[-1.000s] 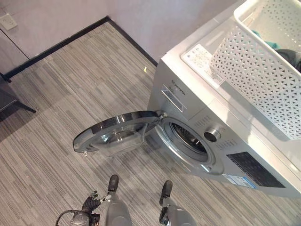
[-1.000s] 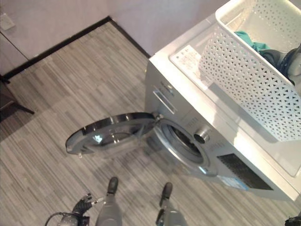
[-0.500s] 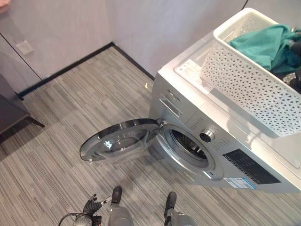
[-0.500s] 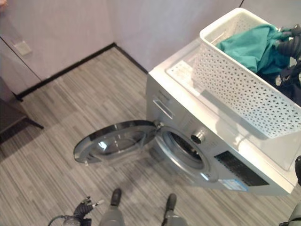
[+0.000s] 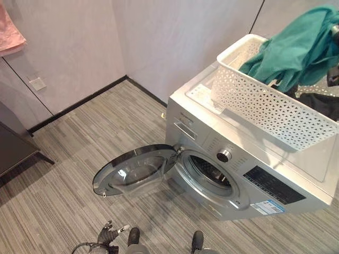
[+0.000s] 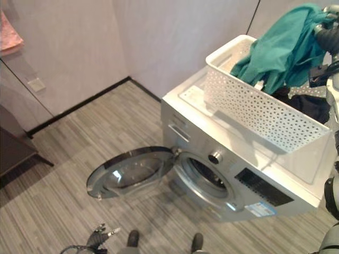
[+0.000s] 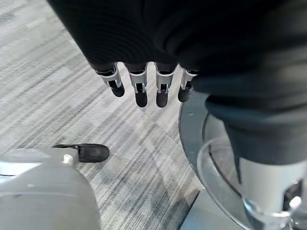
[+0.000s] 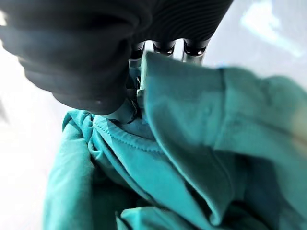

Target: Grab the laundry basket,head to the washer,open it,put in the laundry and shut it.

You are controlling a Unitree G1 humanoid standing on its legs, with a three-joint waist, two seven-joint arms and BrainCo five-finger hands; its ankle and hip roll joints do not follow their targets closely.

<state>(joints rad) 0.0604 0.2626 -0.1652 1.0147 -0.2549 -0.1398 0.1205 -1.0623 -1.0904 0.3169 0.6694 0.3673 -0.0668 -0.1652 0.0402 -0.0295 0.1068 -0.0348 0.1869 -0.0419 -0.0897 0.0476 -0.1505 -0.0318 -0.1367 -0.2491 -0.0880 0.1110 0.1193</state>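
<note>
A silver washer point(image 5: 197, 123) stands against the wall with its round door point(image 5: 135, 169) swung wide open to the left, baring the drum opening point(image 5: 212, 175). On its top sits a white lattice laundry basket point(image 5: 265, 106) with dark clothes point(image 5: 320, 103) inside. My right hand point(image 6: 328, 36) is high over the basket's far end, shut on a teal garment point(image 5: 296, 47) that hangs from it, its lower folds trailing into the basket. In the right wrist view the fingers point(image 8: 165, 48) curl into the teal cloth point(image 8: 192, 143). My left hand point(image 7: 139, 88) hangs open above the floor beside the door's glass point(image 7: 216, 163).
A pink towel point(image 5: 10, 32) hangs at the upper left wall, above a wall socket point(image 5: 37, 83). Dark furniture point(image 5: 13, 151) stands at the left edge. Striped grey floor point(image 5: 79, 132) stretches in front of and left of the washer.
My right hand has lifted the teal garment up out of the basket. The camera has tilted upward, so the whole picture has shifted down.
</note>
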